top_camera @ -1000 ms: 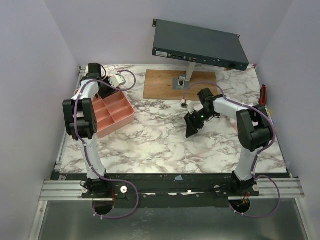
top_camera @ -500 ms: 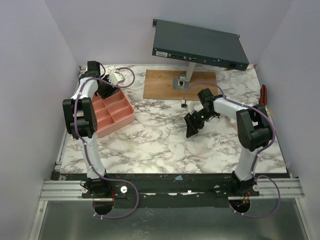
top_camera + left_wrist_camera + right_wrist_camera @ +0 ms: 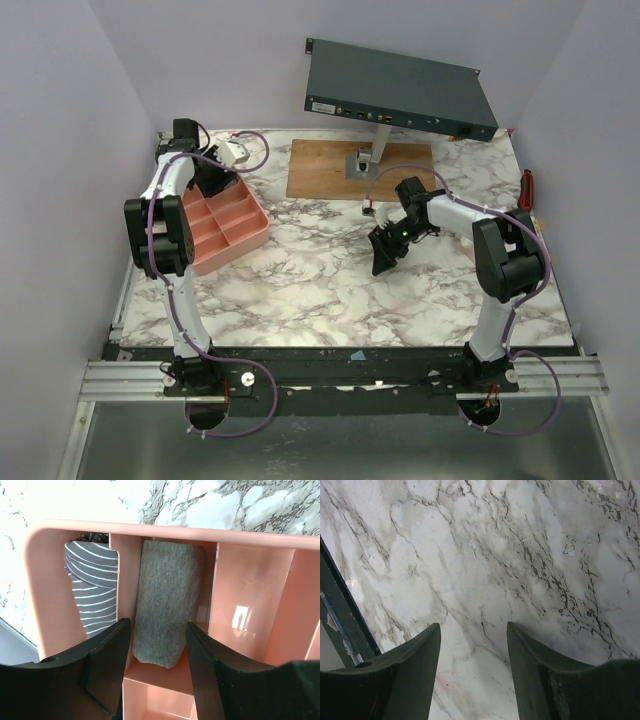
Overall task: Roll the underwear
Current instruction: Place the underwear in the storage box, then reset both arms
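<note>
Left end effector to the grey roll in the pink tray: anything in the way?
Nothing visible. The left end effector is open over the grey roll, which lies alone in its compartment of the pink tray; the striped roll sits beyond a divider.

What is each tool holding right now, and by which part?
Nothing: left tool open above the grey roll in the pink tray; right tool open above the table.

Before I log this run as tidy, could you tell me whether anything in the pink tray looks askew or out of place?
Nothing stands out. The striped roll and the grey roll each lie inside their own compartments of the pink tray, side by side, with the left gripper open above the grey one.
</note>
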You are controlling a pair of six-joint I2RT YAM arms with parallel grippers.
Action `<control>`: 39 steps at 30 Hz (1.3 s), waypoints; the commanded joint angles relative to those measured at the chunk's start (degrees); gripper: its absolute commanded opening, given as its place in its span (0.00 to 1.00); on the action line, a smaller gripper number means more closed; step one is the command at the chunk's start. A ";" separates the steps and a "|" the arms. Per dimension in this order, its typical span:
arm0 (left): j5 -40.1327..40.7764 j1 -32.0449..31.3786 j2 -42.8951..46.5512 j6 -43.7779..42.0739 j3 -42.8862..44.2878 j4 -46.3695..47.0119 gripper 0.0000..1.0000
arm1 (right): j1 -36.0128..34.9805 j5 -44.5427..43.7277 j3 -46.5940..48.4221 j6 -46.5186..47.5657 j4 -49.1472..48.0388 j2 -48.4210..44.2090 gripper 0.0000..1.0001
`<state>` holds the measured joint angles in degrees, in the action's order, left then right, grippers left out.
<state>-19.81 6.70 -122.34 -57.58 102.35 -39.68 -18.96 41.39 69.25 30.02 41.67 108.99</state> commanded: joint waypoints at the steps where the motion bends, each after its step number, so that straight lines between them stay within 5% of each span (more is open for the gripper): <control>1: -1.19 1.26 1.01 -0.33 0.51 -2.67 0.57 | 0.04 -1.06 -0.17 0.99 0.25 1.31 0.59; 18: -7.14 5.09 12.83 9.02 -0.73 -0.95 0.58 | -0.02 -4.45 -0.81 -1.72 -3.08 -3.93 0.59; 31: -9.98 5.52 33.65 34.24 -18.50 8.83 0.58 | 0.12 -23.34 -5.35 -8.89 -10.68 -18.08 0.66; 39: -16.09 7.76 44.75 45.80 -26.99 10.53 0.78 | 0.49 -30.31 -9.94 -11.78 -13.78 -27.42 0.72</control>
<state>-30.68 12.73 -82.74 -19.79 77.58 -31.22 -18.92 16.91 61.08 20.71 30.81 86.06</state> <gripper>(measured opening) 0.722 0.700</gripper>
